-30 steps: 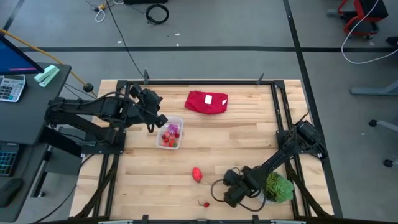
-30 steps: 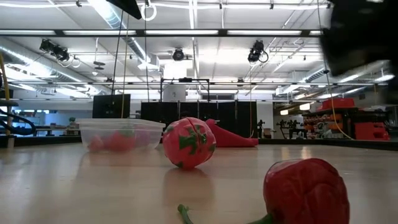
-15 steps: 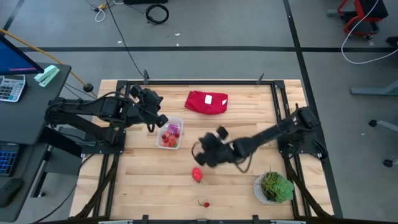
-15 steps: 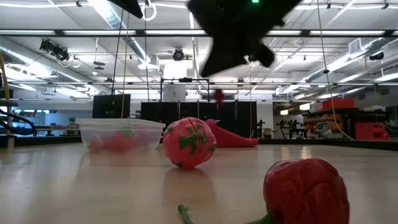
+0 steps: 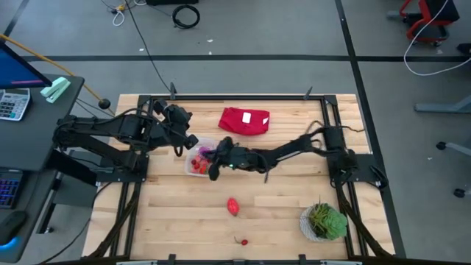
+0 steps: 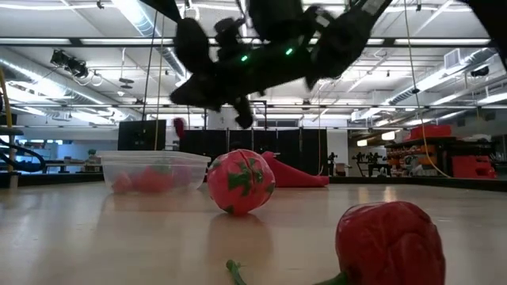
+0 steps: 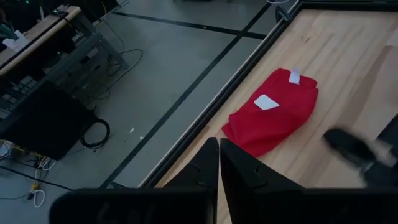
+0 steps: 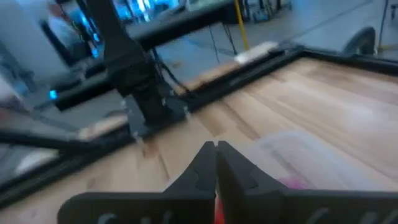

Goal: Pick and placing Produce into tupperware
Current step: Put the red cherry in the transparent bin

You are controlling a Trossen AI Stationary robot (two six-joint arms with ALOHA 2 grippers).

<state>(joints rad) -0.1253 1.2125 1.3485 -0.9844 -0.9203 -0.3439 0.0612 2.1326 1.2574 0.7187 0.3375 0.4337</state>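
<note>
The clear tupperware (image 5: pixel 193 171) (image 6: pixel 111 165) sits left of centre and holds several tiny red and pink pieces and a purple one (image 5: pixel 204 152). My right gripper (image 5: pixel 212 166) (image 6: pixel 181 119) (image 8: pixel 216 163) hovers above its right rim, shut on a tiny red piece (image 6: pixel 179 127). The larger red oval piece (image 5: pixel 233 206) (image 6: pixel 241 182) lies on the wood nearer the near edge. A small red piece with a green stem (image 5: pixel 243 241) (image 6: pixel 388 241) lies by the near edge. My left gripper (image 5: pixel 184 143) (image 7: pixel 219 155) waits shut by the tub's far left corner. My right gripper pinches a tiny red piece (image 8: pixel 216 208) between its two fingers; only a red sliver shows in the gap. In the low view the piece (image 6: pixel 179 127) hangs at the fingertips, lifted clear and above the tub.
A folded red cloth with a white label (image 5: pixel 245 121) (image 7: pixel 273 112) lies near the far edge. A green plant in a white pot (image 5: pixel 324 221) stands at the near right corner. A black frame (image 5: pixel 327 118) borders the wooden top.
My right arm has swung from the near right, beside the plant, up and across toward the table's left and far side, and now reaches over the tub. A tiny red piece shows at its fingertips on the way. The left arm has kept still.
</note>
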